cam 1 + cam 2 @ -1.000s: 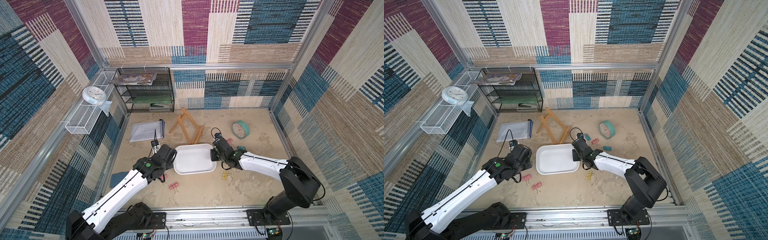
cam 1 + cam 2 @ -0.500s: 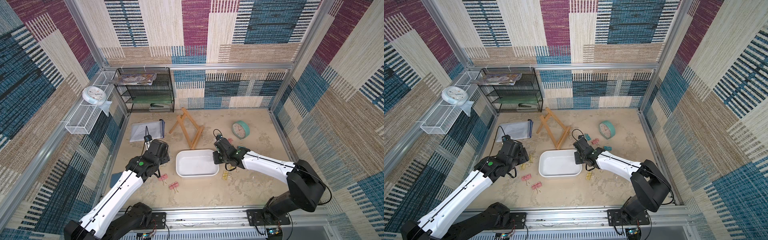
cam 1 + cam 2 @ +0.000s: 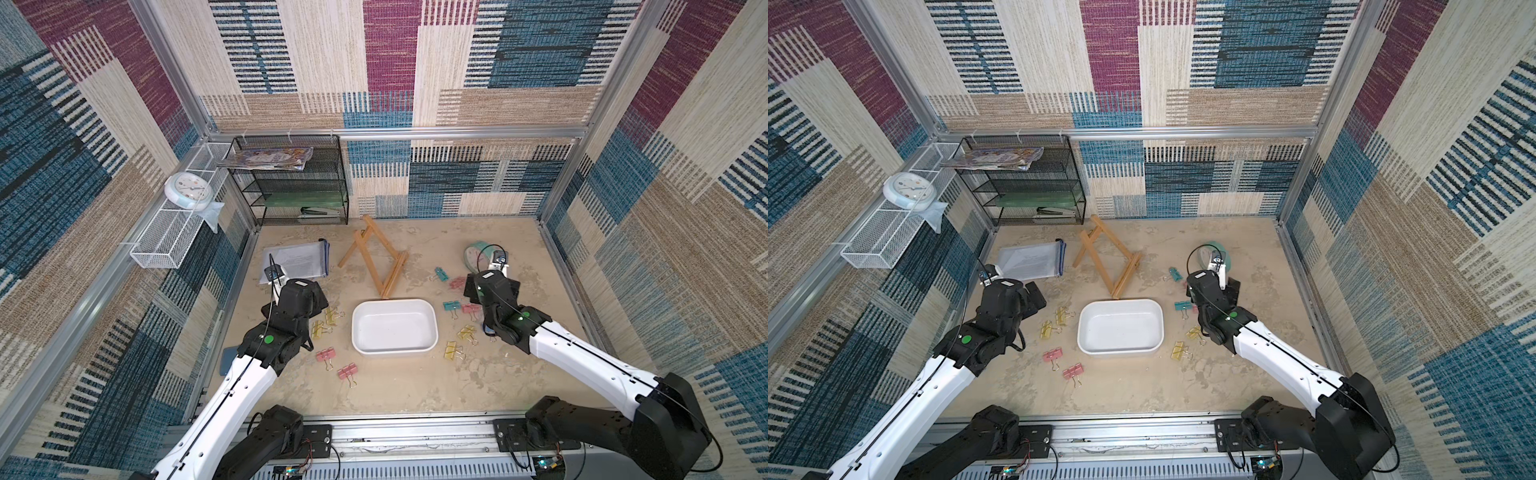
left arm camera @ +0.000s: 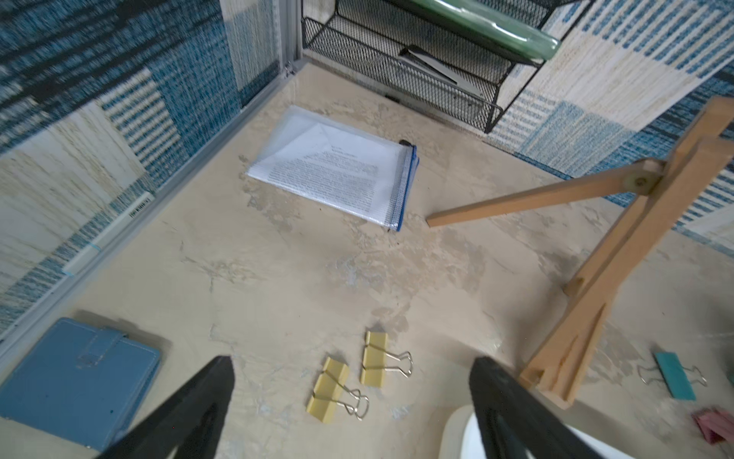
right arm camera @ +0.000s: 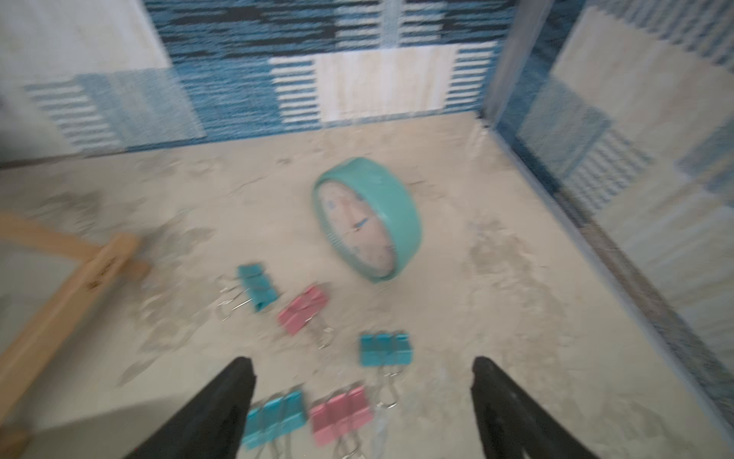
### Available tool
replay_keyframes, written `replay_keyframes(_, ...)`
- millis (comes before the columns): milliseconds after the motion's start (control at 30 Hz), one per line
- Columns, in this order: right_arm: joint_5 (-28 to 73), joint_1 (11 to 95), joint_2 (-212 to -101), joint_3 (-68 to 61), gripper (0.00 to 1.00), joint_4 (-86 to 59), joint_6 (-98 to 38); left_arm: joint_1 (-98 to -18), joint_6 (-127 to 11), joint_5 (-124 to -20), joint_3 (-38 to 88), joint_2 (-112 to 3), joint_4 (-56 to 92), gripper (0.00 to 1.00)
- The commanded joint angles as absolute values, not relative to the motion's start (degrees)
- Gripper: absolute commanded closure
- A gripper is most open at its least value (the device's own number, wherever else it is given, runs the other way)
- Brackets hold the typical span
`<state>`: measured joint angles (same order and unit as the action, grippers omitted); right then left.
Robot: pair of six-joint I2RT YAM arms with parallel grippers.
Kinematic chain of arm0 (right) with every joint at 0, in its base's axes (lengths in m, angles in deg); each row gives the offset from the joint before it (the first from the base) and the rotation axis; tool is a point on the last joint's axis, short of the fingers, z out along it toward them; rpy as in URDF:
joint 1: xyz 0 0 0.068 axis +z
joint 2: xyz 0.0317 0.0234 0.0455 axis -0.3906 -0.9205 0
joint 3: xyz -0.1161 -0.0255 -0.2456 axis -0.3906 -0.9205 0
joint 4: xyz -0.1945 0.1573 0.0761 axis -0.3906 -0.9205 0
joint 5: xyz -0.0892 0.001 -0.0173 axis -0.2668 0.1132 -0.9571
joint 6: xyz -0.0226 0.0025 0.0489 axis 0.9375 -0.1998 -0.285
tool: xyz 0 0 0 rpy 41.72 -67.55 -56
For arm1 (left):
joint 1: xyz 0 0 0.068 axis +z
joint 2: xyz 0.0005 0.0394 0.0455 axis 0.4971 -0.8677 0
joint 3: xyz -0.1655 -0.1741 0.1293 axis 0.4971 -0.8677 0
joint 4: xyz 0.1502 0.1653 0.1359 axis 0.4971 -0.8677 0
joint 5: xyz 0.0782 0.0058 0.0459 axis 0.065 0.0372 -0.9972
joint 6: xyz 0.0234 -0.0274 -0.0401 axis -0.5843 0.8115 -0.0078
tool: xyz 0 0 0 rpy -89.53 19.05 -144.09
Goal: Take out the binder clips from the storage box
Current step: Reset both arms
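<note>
Left claw gapes near yellow binder clips.

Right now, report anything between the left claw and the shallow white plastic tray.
Two yellow binder clips with silver wire handles lie flat on the table between the left claw and the shallow white plastic tray. Nothing taller stands there.

The left white-and-black robot arm is slanting from its base at the near left edge toward the middle, its black wrist tilting downward. The left gripper is gaping wide, its two black fingers gripping nothing. The right white-and-black robot arm is slanting from the near right toward the far middle, its black wrist likewise pointing down. The right gripper is also gaping, its black fingers holding nothing.
</note>
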<state>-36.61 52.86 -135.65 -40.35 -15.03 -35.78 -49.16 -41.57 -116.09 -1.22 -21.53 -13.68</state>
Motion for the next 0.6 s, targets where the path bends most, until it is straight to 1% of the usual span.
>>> replay_keyframes(0, -45.76, 45.53, -135.92, -45.09, 0.06, 0.42, -32.31, -48.82, -46.00, -123.61, -2.33, -22.38, -7.80, 0.01)
replay_keyframes(100, -42.11, 37.58, -141.05, -47.66, 0.05, 8.50, -28.94, -48.47, -47.33, -129.58, -3.92, -25.89, -5.42, 0.01)
replay_keyframes(167, -43.00, 34.97, -145.61, -47.69, 0.02, 11.28, -27.16, -47.81, -49.87, -132.59, -6.28, -28.48, -1.21, 0.01)
replay_keyframes(200, -41.86, 33.80, -147.52, -48.14, 0.01, 13.46, -26.53, -47.32, -51.19, -133.67, -7.60, -29.59, 1.85, 0.01)
replay_keyframes(267, -35.95, 32.00, -149.78, -50.27, 0.01, 19.34, -24.53, -45.92, -51.77, -133.75, -9.34, -31.45, 5.44, 0.01)
replay_keyframes(333, -28.01, 30.67, -151.81, -54.08, 0.01, 30.37, -20.52, -44.76, -53.37, -132.25, -11.33, -33.44, 10.16, 0.01)
replay_keyframes(400, -23.99, 30.25, -154.87, -56.42, 0.00, 39.09, -15.58, -44.02, -55.81, -132.21, -13.78, -36.10, 16.18, 0.01)
replay_keyframes(433, -21.74, 30.13, -155.02, -56.83, 0.00, 40.73, -13.53, -43.72, -57.39, -132.25, -15.20, -37.83, 19.95, 0.01)
replay_keyframes(467, -18.06, 30.03, -154.07, -57.76, 0.00, 41.82, -12.18, -43.61, -58.56, -132.64, -16.00, -39.11, 22.59, 0.01)
replay_keyframes(533, -4.89, 27.78, -154.33, -61.35, 0.01, 48.25, -9.51, -43.28, -61.40, -132.50, -17.83, -42.37, 28.82, 0.01)
replay_keyframes(567, -3.51, 27.07, -155.21, -63.45, 0.01, 53.55, -9.68, -43.13, -63.01, -131.84, -18.72, -43.73, 31.96, 0.01)
